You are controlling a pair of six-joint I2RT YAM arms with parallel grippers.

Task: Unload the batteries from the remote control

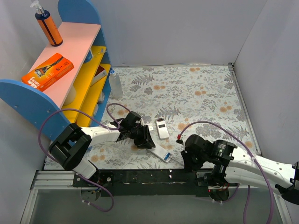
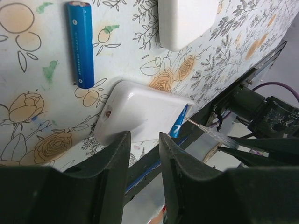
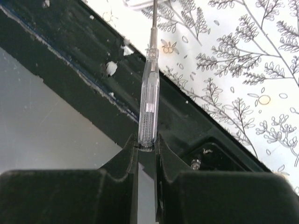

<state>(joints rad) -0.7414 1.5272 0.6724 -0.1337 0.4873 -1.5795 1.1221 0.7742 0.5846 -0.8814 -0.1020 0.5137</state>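
1. One slim blue cylindrical battery (image 2: 80,44) lies loose on the floral tabletop (image 2: 46,107); a second cell (image 2: 178,125) peeks from the right end of the white plastic remote (image 2: 140,114).
2. Right gripper (image 3: 147,144) pinches clear-handled screwdriver (image 3: 149,93); lever gently under that cell.
3. Left gripper (image 2: 143,140), jaws narrowly spread, empty; should steady the remote.

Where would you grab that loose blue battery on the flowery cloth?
Grip the battery around its middle from straight above, jaws across its thin width: it lies flat, bare cloth along both long sides, a white remote close to one end.
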